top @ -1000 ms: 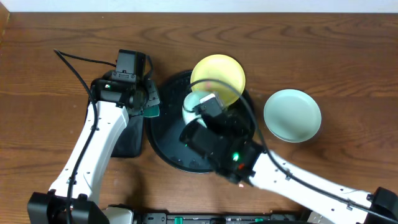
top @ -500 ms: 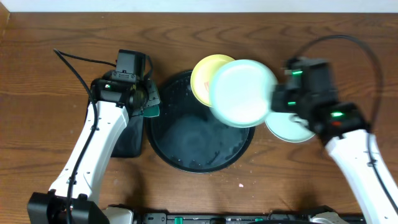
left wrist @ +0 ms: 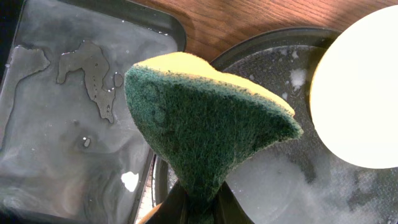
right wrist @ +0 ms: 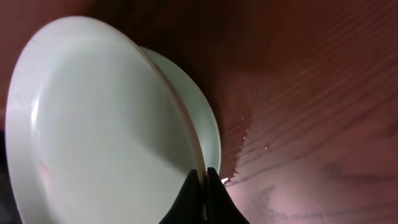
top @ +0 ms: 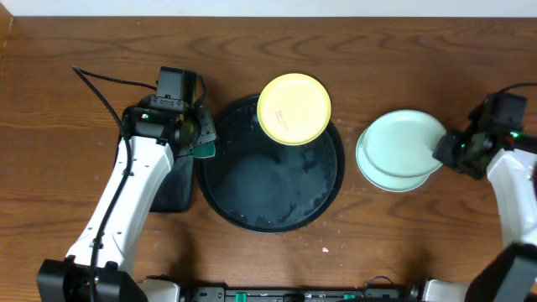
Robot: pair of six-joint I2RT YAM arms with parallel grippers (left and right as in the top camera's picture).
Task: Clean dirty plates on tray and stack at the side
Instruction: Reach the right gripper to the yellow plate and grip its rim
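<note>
1. A large round black tray with a raised rim sits mid-table, a little toward the near edge. Its floor is wet and streaked with suds.
2. A glossy pale yellow round plate rests on the tray's far side and overhangs the rim toward the far edge of the table.
3. Toward the right edge of the wooden table, a pale mint-aqua round plate lies flat on the wood, clear of the tray.
4. A second mint-aqua plate sits over the first one, shifted slightly toward the far edge and tilted. I cannot tell whether its lower edge touches the plate beneath.
5. The right gripper has its thin black fingers pinched together on the rim of that upper plate, on the side nearest the right edge.
6. The wood beside the stack shows a few water droplets.
7. The left gripper hangs at the tray's left rim. It is clamped on the bottom of a yellow sponge with a green scouring face, which fans out above the fingers.
8. Under the sponge, toward the left edge, lies a smaller black rectangular tray with puddles of water on it. It is just beside the round tray.
</note>
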